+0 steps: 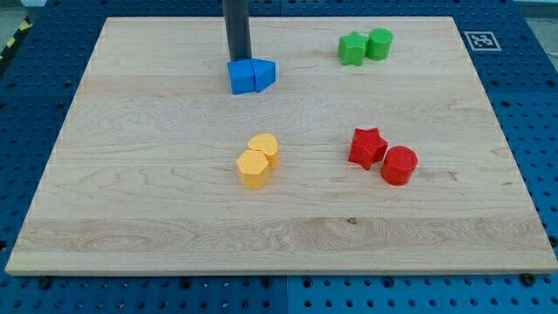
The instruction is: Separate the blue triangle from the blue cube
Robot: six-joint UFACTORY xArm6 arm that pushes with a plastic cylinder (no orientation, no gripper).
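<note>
The blue cube [240, 78] and the blue triangle [263, 74] sit touching side by side near the view's top centre of the wooden board [139, 174]. The cube is on the left, the triangle on the right. My tip [239, 59] stands right at the top edge of the blue cube, touching it or nearly so. The rod hides the board just behind the cube.
A green star-like block [352, 49] and a green cylinder [379, 43] sit together at the top right. A red star [368, 146] and a red cylinder [399, 165] lie right of centre. Two yellow blocks [257, 160] lie at the centre.
</note>
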